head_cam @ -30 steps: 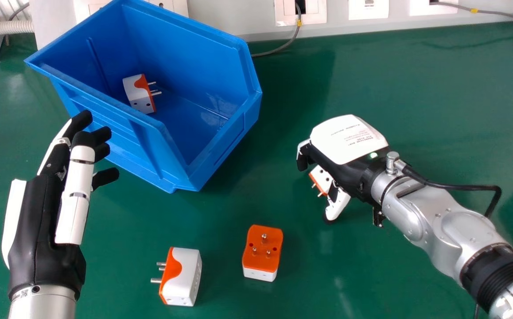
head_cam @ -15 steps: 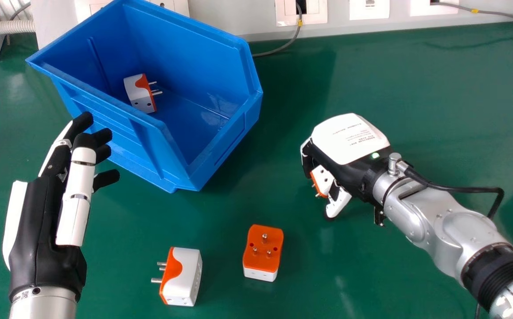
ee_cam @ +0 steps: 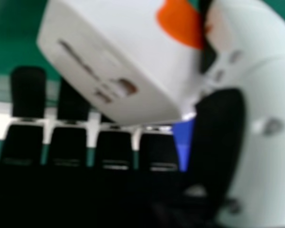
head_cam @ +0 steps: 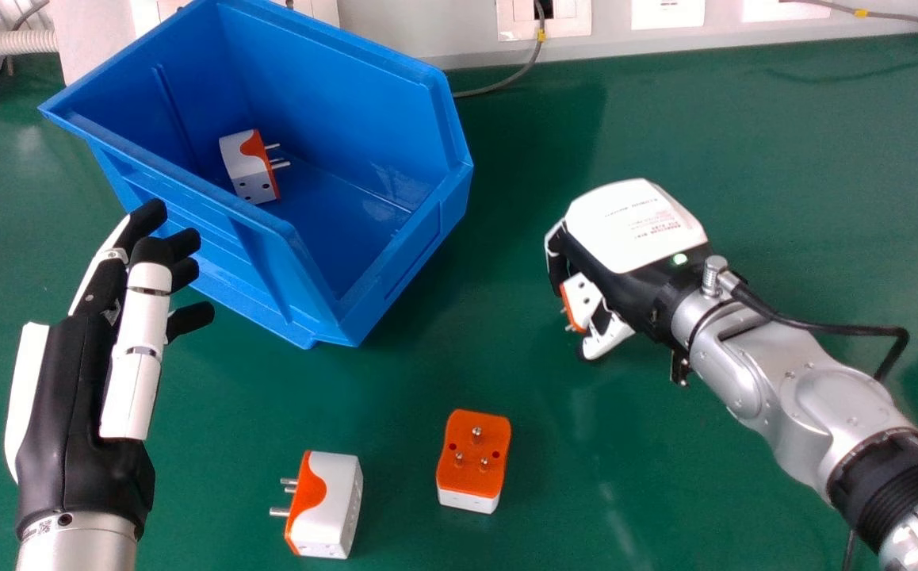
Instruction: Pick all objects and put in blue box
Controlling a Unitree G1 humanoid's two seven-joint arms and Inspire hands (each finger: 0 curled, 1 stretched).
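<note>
Plug adapter (head_cam: 249,170), right of the robot's relaxed, empty left hand (head_cam: 66,412), lies in a blue box (head_cam: 324,87) by the back edge of a green counter (head_cam: 681,484). Well forward of that edge sit a second adapter (head_cam: 332,503), prongs pointing left, and a third adapter (head_cam: 475,460), prongs up. At right, the right hand (head_cam: 633,226) has fingers and thumb clamped on a fourth adapter (head_cam: 583,297). Carrying it to the box appears the step in hand; the next move calls for clearing the rim, crossing left and letting go inside.

Green table (head_cam: 665,476): blue box (head_cam: 269,262), left plug adapter (head_cam: 332,507), right plug adapter (head_cam: 471,476).
</note>
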